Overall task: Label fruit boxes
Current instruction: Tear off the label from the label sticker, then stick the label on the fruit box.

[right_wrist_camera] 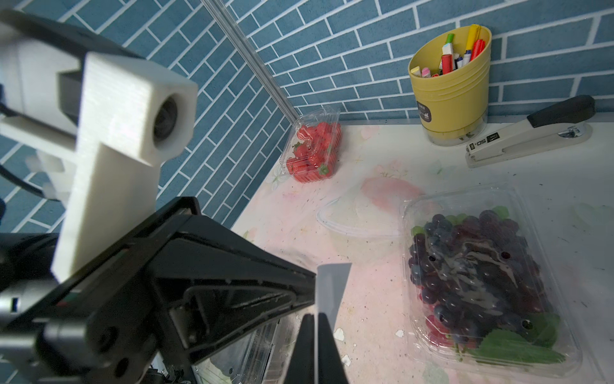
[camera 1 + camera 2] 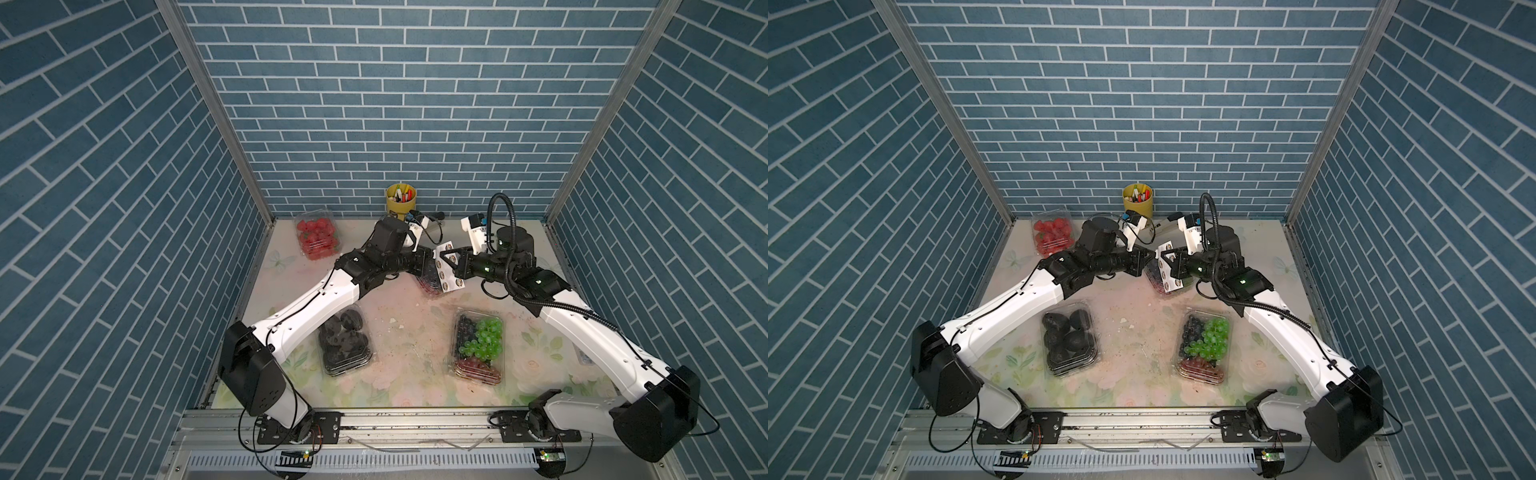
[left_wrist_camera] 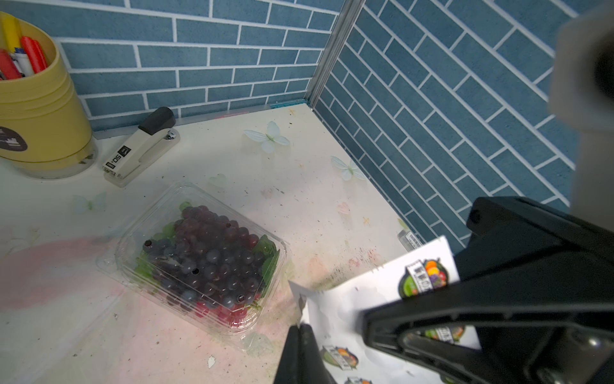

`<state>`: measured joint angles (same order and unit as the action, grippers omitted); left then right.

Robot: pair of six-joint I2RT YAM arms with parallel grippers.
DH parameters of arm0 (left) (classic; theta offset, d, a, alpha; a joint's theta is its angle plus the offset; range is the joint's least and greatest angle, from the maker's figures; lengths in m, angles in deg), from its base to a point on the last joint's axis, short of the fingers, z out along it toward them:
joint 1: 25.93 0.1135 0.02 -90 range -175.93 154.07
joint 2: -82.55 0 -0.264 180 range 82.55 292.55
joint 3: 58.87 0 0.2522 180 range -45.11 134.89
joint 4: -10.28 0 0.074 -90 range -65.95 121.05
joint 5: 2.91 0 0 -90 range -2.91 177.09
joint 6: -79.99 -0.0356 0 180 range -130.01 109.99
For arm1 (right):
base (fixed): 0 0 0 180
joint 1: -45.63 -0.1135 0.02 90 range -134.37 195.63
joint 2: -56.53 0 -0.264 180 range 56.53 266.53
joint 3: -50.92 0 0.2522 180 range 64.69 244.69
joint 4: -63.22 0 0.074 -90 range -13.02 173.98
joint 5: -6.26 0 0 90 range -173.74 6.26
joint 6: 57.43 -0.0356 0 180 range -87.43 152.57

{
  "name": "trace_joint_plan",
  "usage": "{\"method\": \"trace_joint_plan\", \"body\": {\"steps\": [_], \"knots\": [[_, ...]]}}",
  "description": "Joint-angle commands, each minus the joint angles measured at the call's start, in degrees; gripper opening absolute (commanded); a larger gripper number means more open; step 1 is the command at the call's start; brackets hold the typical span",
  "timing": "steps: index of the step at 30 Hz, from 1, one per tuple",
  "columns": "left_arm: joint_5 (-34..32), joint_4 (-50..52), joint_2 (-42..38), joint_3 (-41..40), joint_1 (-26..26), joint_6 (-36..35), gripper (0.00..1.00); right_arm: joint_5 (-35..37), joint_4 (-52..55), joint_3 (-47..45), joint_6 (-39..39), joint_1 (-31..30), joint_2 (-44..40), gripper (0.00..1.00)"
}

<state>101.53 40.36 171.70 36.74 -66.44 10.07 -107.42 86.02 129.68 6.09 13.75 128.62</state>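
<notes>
Together, the left gripper (image 3: 300, 332) and right gripper (image 1: 314, 329) are both pinched tight on the sticker sheet (image 3: 349, 299), tips nearly meeting. Just below them lies the clear grape box (image 1: 481, 282), dark purple, its long side running toward the back wall (top views hide most of it). The strawberry box (image 1: 314, 149) sits well beyond the left jaws. The black-fruit box (image 2: 345, 340) and mixed-grape box (image 2: 478, 349) lie back toward the arms' bases.
</notes>
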Motion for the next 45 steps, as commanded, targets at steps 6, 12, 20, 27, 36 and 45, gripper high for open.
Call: {"method": "trace_joint_plan", "body": {"steps": [6, 12, 20, 27, 36, 45], "knots": [[-3.47, 3.49, -2.33, 0.12, 2.33, -0.22, 0.00, 4.50, 1.16, -0.38, 2.83, -0.03, -1.89, 0.00], [-4.15, 6.34, -2.68, 0.57, 5.41, -1.02, 0.00, 5.44, 1.61, -0.75, 3.43, 0.58, -2.05, 0.00], [-9.96, 13.89, 0.02, 3.60, 14.78, -2.35, 0.00, 5.71, 3.01, -2.63, 6.78, 0.86, -3.25, 0.00], [-13.98, 24.15, 6.43, 11.27, 25.62, -4.92, 0.00, 4.37, 0.88, -6.03, 7.43, 0.85, -4.70, 0.00], [-21.31, 33.00, 20.21, 27.51, 35.13, -7.05, 0.00, 2.17, -1.78, -9.09, 5.94, 0.90, -7.36, 0.00], [-26.75, 38.51, 36.25, 45.00, 37.52, -8.39, 0.00, 1.54, -3.14, -10.18, 5.39, 0.89, -7.06, 0.00]]}}
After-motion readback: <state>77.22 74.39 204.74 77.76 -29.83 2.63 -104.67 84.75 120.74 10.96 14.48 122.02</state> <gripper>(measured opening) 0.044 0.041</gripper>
